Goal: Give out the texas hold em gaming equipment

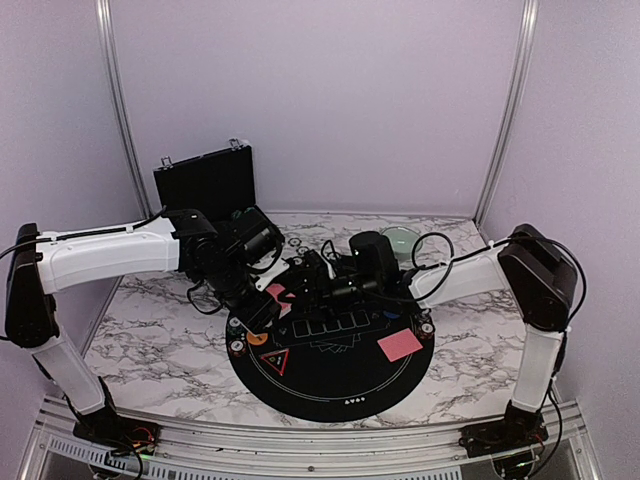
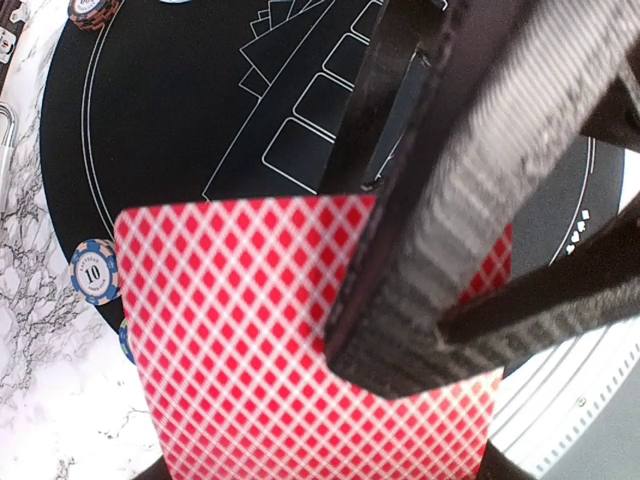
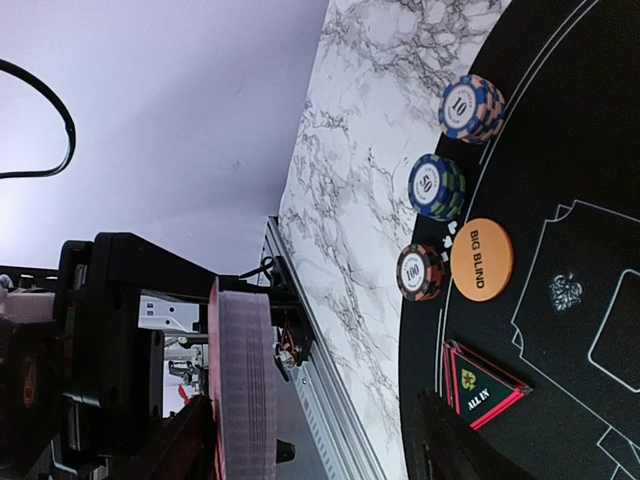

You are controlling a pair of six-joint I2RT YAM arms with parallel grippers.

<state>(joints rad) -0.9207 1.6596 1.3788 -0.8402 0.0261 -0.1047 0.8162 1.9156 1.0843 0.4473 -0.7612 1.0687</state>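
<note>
One deck of red-backed cards [image 2: 250, 330] is clamped in the left gripper [image 1: 265, 305], centre-left of the overhead frame above the black mat [image 1: 340, 385]. The right gripper [image 3: 315, 452] stands open beside it. A careless pinch may drag several cards loose onto the chip stacks [image 3: 437, 187].

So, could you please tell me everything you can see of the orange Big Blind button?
The orange Big Blind button is a flat round disc, plastic-looking, with dark BIG BLIND lettering. It lies face up on the black mat near its rim, edge against the 100 chip stack, apart from the red ALL IN triangle.
</note>
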